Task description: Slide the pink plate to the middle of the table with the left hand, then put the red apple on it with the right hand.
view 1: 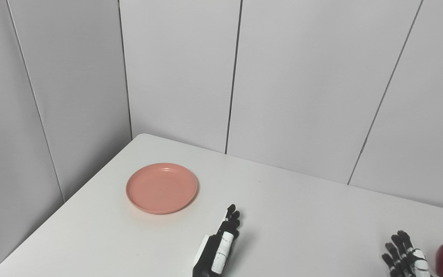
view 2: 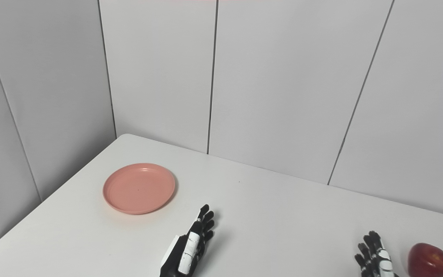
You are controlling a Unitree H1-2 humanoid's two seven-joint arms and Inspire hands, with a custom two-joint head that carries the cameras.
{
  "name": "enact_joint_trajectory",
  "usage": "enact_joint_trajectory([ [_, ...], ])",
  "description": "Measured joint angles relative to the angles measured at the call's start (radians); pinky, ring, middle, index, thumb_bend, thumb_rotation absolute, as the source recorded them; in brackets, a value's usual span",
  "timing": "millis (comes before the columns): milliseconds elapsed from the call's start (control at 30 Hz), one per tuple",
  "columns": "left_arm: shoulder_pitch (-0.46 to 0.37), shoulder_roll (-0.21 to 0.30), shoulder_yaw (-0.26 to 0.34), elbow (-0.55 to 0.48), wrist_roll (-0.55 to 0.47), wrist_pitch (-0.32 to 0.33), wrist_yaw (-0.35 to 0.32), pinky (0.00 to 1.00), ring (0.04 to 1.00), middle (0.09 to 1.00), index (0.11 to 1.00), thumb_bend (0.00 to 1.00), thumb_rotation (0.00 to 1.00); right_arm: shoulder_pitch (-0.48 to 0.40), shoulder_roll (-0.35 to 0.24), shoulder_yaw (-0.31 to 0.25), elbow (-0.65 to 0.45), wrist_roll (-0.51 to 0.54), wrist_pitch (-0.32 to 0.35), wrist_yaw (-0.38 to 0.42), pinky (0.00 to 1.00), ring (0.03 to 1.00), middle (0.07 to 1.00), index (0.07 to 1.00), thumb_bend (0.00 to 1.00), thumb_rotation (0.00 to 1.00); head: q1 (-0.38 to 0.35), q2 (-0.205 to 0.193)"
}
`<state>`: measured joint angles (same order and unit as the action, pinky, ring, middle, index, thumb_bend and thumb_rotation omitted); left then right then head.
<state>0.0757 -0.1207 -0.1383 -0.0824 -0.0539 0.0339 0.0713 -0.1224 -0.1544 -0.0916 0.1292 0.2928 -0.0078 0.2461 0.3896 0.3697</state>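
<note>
Left eye view shows the left hand (view 1: 221, 242) edge-on above the white table (view 1: 302, 215), fingers straight and together, holding nothing — near-right of the empty pink plate (view 1: 162, 187), apart from it. At near right, the right hand (view 2: 375, 254) spreads empty fingers just beside the red apple (view 2: 430, 260).

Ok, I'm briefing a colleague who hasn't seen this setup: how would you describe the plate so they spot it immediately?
Start at the white table set against grey wall panels, and look toward its far left corner. There lies a round, shallow pink plastic plate, empty, just beyond the black left hand. It is the only flat pink thing; the red apple sits far right, beside the right hand.
</note>
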Motion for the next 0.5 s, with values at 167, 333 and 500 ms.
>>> enact_joint_trajectory([
  [167,0.001,-0.001,0.002,0.000,0.000,0.000,-0.001,1.00,1.000,1.000,1.000,0.82,0.97,0.001,0.000,0.000,-0.001,-0.001,0.000,0.002,1.00,1.000,1.000,0.984,0.63,1.00,-0.006,0.003],
  [333,0.004,-0.001,0.008,-0.005,0.000,0.001,-0.006,1.00,1.000,1.000,1.000,0.84,0.98,0.004,0.002,0.001,-0.008,-0.004,0.000,-0.001,1.00,1.000,0.995,0.972,0.63,1.00,-0.038,0.014],
  [500,0.008,0.000,0.014,-0.020,-0.003,0.007,-0.011,1.00,1.000,0.988,1.000,0.88,0.97,0.011,0.004,0.006,-0.021,-0.015,0.001,-0.008,1.00,0.983,0.982,0.955,0.63,1.00,-0.051,0.023],
])
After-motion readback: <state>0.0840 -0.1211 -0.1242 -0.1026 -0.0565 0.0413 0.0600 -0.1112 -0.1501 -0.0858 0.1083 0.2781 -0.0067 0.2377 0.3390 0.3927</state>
